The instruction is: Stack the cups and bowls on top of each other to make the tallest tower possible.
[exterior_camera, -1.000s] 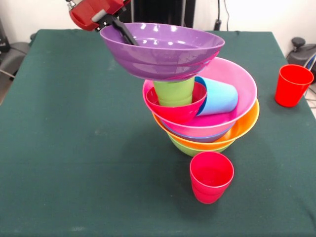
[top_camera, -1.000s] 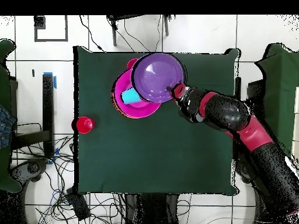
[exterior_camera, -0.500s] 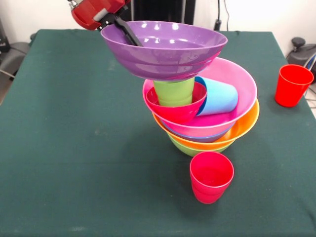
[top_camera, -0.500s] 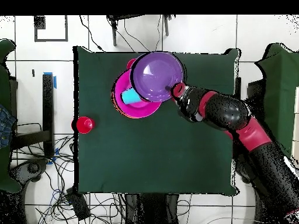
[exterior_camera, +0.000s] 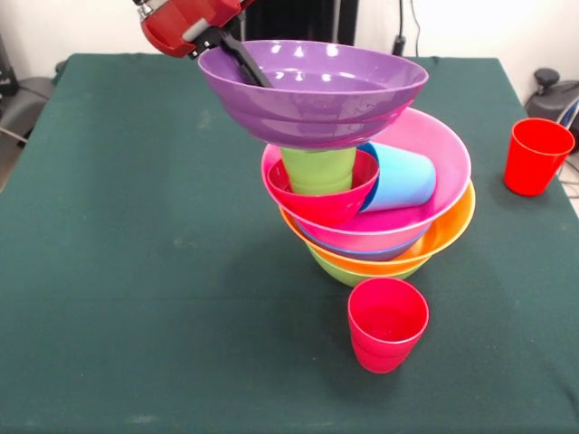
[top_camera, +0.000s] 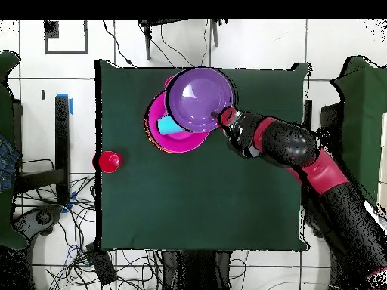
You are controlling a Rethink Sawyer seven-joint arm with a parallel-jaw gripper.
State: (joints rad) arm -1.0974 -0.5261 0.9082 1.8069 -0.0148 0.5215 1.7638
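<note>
My gripper [exterior_camera: 220,45] is shut on the left rim of the purple bowl [exterior_camera: 312,90], with one black finger inside it. The bowl hangs tilted right over the upright lime green cup [exterior_camera: 318,170]; whether they touch I cannot tell. That cup stands in the small red bowl [exterior_camera: 321,203], which leans in the pink bowl [exterior_camera: 434,149] beside a sky blue cup [exterior_camera: 398,176] lying on its side. Under the pink bowl nest the blue [exterior_camera: 362,255], orange [exterior_camera: 452,226] and lime green [exterior_camera: 353,274] bowls. Overhead, the purple bowl [top_camera: 199,100] covers part of the tower, and the gripper [top_camera: 224,115] is at its rim.
One red cup [exterior_camera: 387,324] stands upright just in front of the tower. Another red cup [exterior_camera: 536,155] stands near the table's right edge, and appears overhead [top_camera: 109,161] at the left edge. The green cloth table [exterior_camera: 136,271] spreads wide to the left.
The gripper has carried the purple bowl a little to the right in the front view, further over the green cup. The tower and loose cups have not moved.
</note>
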